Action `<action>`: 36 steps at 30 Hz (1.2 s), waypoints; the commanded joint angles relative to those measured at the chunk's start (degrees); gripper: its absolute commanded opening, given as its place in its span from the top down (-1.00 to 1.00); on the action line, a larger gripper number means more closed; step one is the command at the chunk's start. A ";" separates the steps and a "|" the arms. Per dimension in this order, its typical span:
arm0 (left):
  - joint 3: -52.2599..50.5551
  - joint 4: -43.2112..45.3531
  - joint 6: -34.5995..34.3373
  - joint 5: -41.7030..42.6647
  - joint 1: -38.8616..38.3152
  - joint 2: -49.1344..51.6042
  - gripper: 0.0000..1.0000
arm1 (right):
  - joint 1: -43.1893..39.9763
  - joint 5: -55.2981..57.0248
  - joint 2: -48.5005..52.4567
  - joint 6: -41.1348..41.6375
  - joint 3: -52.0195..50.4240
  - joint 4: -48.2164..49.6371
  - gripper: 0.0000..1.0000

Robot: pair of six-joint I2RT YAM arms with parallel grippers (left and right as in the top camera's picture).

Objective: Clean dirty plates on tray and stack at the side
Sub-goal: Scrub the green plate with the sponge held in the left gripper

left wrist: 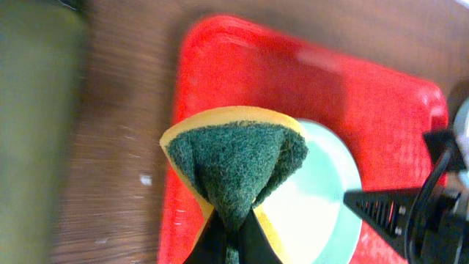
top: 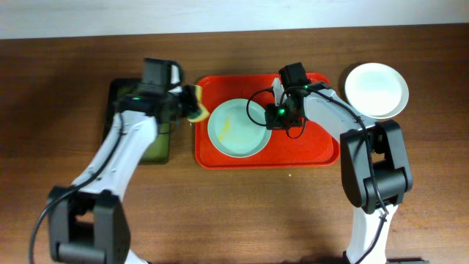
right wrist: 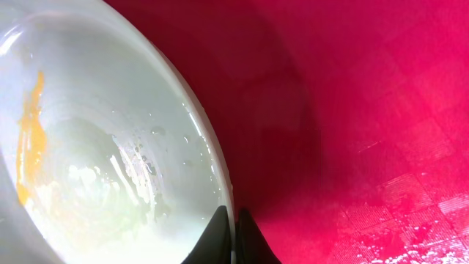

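A pale mint-blue plate (top: 238,128) with a yellow smear lies on the red tray (top: 322,150). My right gripper (top: 272,116) is shut on this plate's right rim; in the right wrist view the fingers (right wrist: 234,220) pinch the rim of the plate (right wrist: 95,147), one inside and one outside, over the tray (right wrist: 366,110). My left gripper (top: 187,105) is shut on a yellow and green sponge (top: 196,103) at the tray's left edge. In the left wrist view the sponge (left wrist: 234,165) hangs folded over the tray (left wrist: 242,66), with the plate (left wrist: 315,205) beside it. A white plate (top: 376,90) sits on the table right of the tray.
A dark green tray (top: 150,139) lies left of the red tray, partly under my left arm. The wooden table (top: 220,213) extends in front. The right arm's cable loops over the red tray near the plate.
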 commanded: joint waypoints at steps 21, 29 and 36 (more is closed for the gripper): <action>1.38 6.60 3.72 -36.13 -15.80 16.35 1.00 | -0.02 1.27 1.36 -0.13 -0.46 -2.03 0.90; 2.45 4.52 3.67 -3.54 -16.00 8.50 1.00 | -0.02 1.25 1.36 -0.13 -0.46 -1.55 0.90; 2.40 0.20 3.69 -9.33 -15.91 18.29 1.00 | -0.02 1.25 1.36 -0.13 -0.46 -1.88 0.91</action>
